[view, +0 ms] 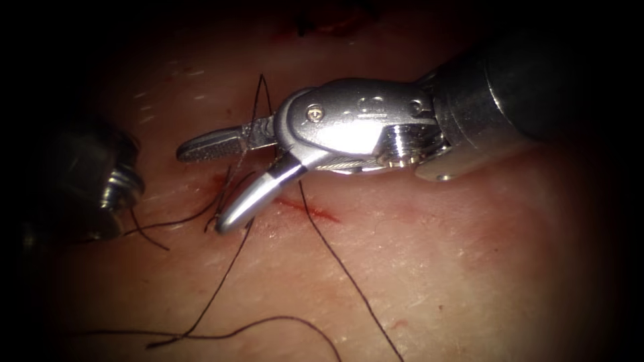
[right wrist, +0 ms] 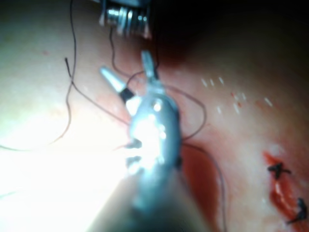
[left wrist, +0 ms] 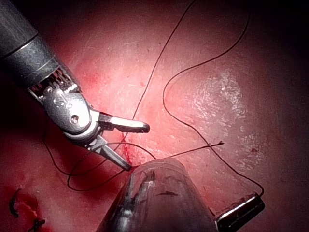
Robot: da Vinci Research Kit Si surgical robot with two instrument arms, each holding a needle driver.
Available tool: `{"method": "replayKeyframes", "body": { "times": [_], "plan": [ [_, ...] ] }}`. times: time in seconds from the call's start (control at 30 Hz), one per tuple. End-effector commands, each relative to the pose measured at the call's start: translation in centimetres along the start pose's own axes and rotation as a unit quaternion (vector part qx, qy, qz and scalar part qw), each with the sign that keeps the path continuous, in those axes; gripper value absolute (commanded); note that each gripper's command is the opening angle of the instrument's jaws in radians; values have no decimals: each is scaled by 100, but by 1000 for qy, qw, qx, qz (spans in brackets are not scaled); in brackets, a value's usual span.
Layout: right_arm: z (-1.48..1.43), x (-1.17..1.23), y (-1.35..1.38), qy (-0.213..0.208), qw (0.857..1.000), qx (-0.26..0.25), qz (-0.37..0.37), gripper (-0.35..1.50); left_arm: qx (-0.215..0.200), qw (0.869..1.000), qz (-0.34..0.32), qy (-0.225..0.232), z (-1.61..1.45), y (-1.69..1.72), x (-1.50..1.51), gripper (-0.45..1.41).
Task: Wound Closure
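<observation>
R tool [view: 204,184] jaws agape astride thread [view: 349,275] at cut [view: 312,211], holding nil; L tool [view: 111,181] jaws can't tell; needle unseen.

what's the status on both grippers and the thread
Right gripper open, thin dark thread crossing between its jaws, nothing held. Left gripper at picture's left, state unclear. Curved needle not made out.

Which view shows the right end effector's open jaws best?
The endoscope view: the right end effector shows both jaws spread, thread crossing the upper one. The left wrist view shows it from the side; the right wrist view from behind.
</observation>
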Motion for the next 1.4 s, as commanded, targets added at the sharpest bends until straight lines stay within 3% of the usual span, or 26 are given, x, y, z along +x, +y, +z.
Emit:
{"method": "replayKeyframes", "body": {
  "times": [0.03,0.07,0.17,0.33,0.4,0.43,0.47,0.5,0.57,0.6,0.63,0.8,0.83,0.87,0.9,0.93,0.97,1.1,1.13,1.27,1.4],
  "plan": [
    [12,-5,-4,2,1000,1,1,64,88,996,-1,-16,8,-4,-12,-45],
    [12,-5,-4,2,1000,1,1,64,132,991,-2,-26,6,-5,-13,-45],
    [12,-5,-4,2,1000,1,1,64,286,956,-8,-62,-3,-7,-16,-45],
    [24,-10,-9,12,999,44,-1,52,313,945,-21,-87,-11,-5,-14,-45],
    [38,-17,-7,3,999,32,-3,45,325,942,-18,-85,-10,-4,-12,-45],
    [50,-22,-4,-5,1000,16,-2,111,326,942,-17,-83,-9,-4,-11,-45],
    [59,-25,-2,-11,1000,0,9,136,330,940,-17,-83,-8,-4,-10,-45],
    [69,-29,0,-14,1000,-13,12,146,332,940,-14,-78,-6,-4,-8,-45],
    [85,-36,2,-19,999,-27,33,148,336,939,-11,-73,-3,-6,-3,-45],
    [86,-38,1,-19,998,-27,57,138,312,948,-9,-67,-1,-7,-1,-45],
    [85,-39,-1,-31,997,0,71,109,296,953,-9,-62,4,-11,6,-45],
    [69,-36,-7,-79,993,13,81,101,311,948,-9,-63,12,-18,17,-45],
    [65,-35,-8,-87,993,15,81,101,278,959,-6,-56,10,-23,21,-45],
    [59,-34,-10,-96,992,10,81,101,272,961,-5,-55,7,-27,23,-45],
    [54,-34,-11,-102,991,7,81,101,298,952,-5,-61,4,-30,25,-45],
    [50,-34,-13,-108,991,2,80,101,365,928,-7,-76,0,-34,27,-45],
    [45,-34,-15,-115,990,-3,79,102,381,921,-11,-86,-3,-37,27,-45],
    [31,-31,-20,-132,987,-28,81,109,401,908,-37,-115,-7,-43,25,-45],
    [25,-28,-22,-140,986,-48,82,119,416,900,-49,-124,-8,-44,24,-45],
    [13,-20,-23,-142,981,-92,89,119,452,878,-78,-137,-6,-42,25,-45],
    [0,-16,-23,-144,973,-149,100,101,501,849,-94,-142,-1,-43,24,-45]
  ]
}}
